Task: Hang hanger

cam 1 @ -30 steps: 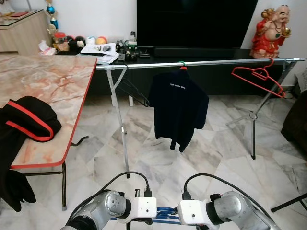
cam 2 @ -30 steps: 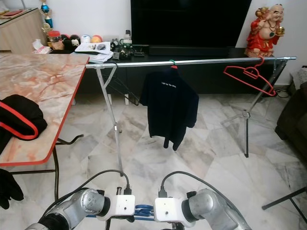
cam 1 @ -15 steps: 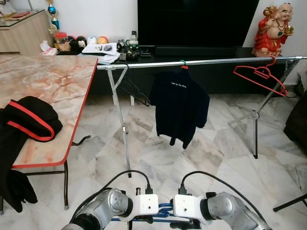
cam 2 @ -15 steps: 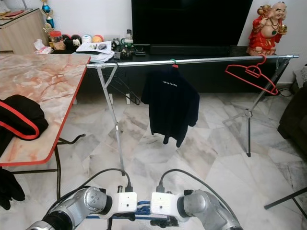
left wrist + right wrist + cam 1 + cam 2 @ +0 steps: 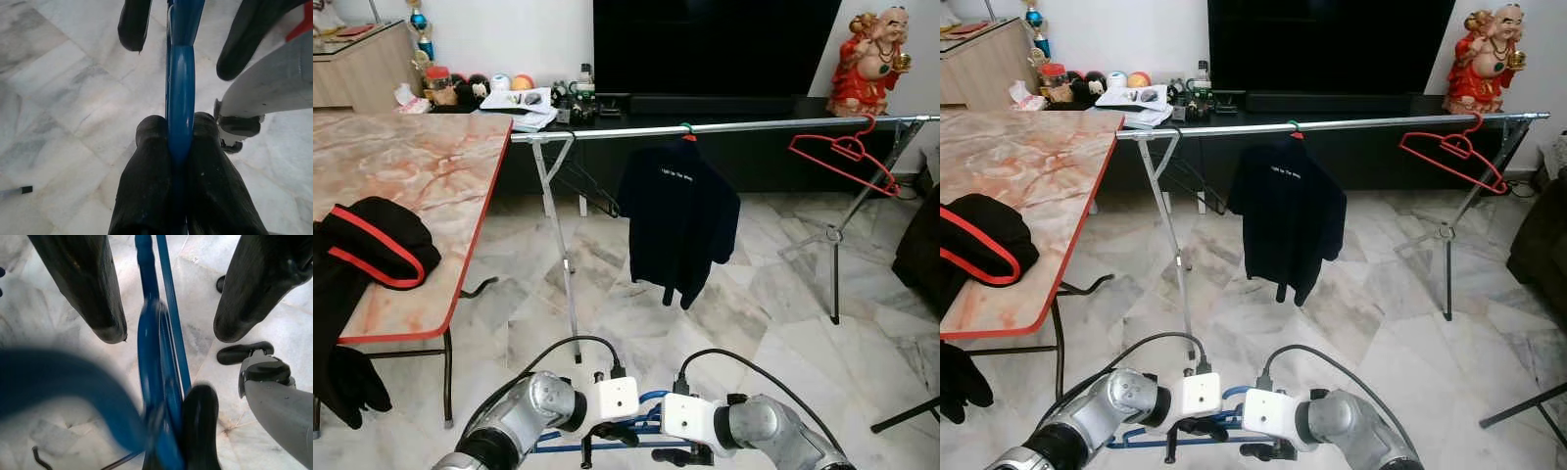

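From my head cameras, my left pincer [image 5: 607, 433] and right pincer [image 5: 683, 453] meet low before the clothes rail [image 5: 724, 126], sharing a blue hanger [image 5: 641, 427]; my left wrist camera shows fingers [image 5: 149, 181] clamped on it, while my right wrist camera shows fingers [image 5: 83, 284] closed on it too.

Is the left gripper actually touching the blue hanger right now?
Touching. The left wrist view shows the left gripper with both black fingers pressed against the blue hanger, no gap on either side.
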Controlling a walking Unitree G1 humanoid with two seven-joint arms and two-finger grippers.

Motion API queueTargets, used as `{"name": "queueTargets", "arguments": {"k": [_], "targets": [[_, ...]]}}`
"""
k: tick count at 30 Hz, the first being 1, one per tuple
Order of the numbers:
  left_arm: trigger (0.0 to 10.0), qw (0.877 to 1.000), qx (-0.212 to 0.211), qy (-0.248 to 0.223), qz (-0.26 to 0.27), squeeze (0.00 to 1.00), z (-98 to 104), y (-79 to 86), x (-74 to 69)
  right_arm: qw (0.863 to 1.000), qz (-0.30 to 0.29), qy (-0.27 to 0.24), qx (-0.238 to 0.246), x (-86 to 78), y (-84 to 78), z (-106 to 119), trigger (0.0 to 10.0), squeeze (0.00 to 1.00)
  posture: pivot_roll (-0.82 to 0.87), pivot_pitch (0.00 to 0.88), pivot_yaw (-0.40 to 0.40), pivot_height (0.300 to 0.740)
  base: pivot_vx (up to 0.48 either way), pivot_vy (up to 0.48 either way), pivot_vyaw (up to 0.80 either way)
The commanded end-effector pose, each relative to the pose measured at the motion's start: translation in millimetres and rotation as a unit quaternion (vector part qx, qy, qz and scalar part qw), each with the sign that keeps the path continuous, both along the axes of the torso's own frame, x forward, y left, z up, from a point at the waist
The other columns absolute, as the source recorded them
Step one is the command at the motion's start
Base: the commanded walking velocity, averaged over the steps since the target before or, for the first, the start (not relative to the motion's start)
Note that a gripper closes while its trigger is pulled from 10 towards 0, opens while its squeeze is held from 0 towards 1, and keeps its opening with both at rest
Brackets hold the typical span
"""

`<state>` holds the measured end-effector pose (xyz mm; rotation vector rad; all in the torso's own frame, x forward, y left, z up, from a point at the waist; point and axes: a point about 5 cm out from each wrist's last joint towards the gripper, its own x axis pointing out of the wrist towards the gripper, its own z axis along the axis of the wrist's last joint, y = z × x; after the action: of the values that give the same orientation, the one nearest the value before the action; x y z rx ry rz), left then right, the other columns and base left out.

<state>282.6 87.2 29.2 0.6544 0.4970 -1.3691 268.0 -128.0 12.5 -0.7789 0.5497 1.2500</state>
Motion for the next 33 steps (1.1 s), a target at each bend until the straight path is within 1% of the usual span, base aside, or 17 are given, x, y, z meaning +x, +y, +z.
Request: {"name": "queueTargets", "arguments": {"k": [1,4,8,13,14,15,16,20,33], "targets": [[10.0,1.0,-0.006,0.007,-0.025,0.0,4,-3.9,-2.5,1.0,-0.004,-0.005,0.008,2.7,-2.0,2,10.0,0.0,-0.05,0.0,-0.004,0.74,0.0,0.0,0.0],[10.0,0.999,0.001,0.013,-0.04,0.0,4,-2.5,-5.5,1.0,-0.009,-0.01,0.01,4.3,-7.5,3,10.0,0.0,-0.05,0.0,-0.001,0.74,0.0,0.0,0.0],[10.0,0.999,0.001,0.018,-0.043,0.0,4,-1.6,-6.0,0.999,-0.02,-0.013,0.022,6.7,-10.8,4,10.0,0.0,-0.05,0.0,-0.001,0.74,0.0,0.0,0.0],[10.0,0.999,-0.008,0.024,-0.048,0.0,9,-2.0,-6.8,0.997,-0.034,0.017,0.063,5.5,-8.7,3,10.0,0.0,-0.04,0.0,0.0,0.74,0.0,0.0,0.0],[10.0,0.998,-0.008,0.024,-0.049,0.0,10,-1.8,-6.8,0.997,-0.033,0.022,0.073,5.3,-7.3,4,4.2,0.0,-0.04,0.0,0.002,0.74,0.0,0.0,0.0],[10.0,0.998,-0.007,0.024,-0.05,0.0,10,-1.6,-6.9,0.996,-0.034,0.023,0.078,5.4,-6.6,4,1.5,0.0,-0.04,0.0,0.002,0.74,0.0,0.0,0.0],[10.0,0.998,-0.007,0.024,-0.05,0.0,10,-1.5,-6.9,0.996,-0.035,0.026,0.084,5.5,-5.9,4,0.0,0.0,-0.04,0.0,0.003,0.74,0.0,0.0,0.0],[10.0,0.998,-0.008,0.024,-0.054,0.0,11,-1.3,-7.5,0.993,-0.039,0.04,0.105,5.9,-3.7,5,0.0,0.0,-0.04,0.0,0.004,0.74,0.0,0.0,0.0],[10.0,0.998,-0.01,0.024,-0.065,0.0,14,-4.2,-9.4,0.988,-0.024,0.079,0.129,0.7,0.4,3,0.0,0.0,-0.03,0.0,0.005,0.74,0.0,0.0,0.0]]}}
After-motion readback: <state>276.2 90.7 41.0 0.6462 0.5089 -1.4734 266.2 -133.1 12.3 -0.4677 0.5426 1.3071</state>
